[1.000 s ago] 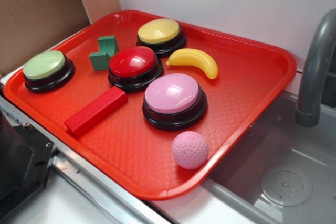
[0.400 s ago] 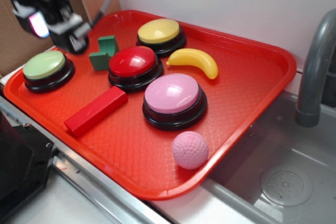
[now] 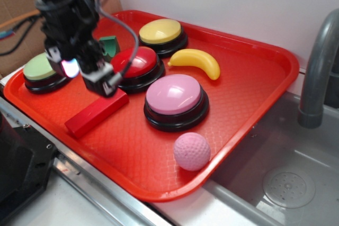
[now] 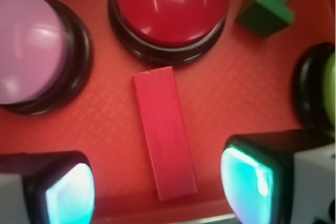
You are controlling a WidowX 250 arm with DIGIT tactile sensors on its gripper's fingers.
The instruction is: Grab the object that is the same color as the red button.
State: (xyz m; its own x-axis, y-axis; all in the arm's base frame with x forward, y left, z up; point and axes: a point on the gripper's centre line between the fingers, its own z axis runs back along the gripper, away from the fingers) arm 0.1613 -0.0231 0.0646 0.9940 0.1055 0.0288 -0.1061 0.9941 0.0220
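Note:
The long red block lies flat on the red tray, in front of the red button. My gripper hovers well above the block's near end, open and empty. In the wrist view the block lies lengthwise between my two spread fingers, my gripper centred over its near end, and the red button sits just beyond it. My arm hides part of the red button in the exterior view.
On the tray are a pink button, a yellow button, a green button, a green notched block, a banana and a pink golf ball. A grey faucet and sink stand at right.
My gripper came into view from the upper left and has moved right and down, from above the green button to over the red block. The objects have not moved.

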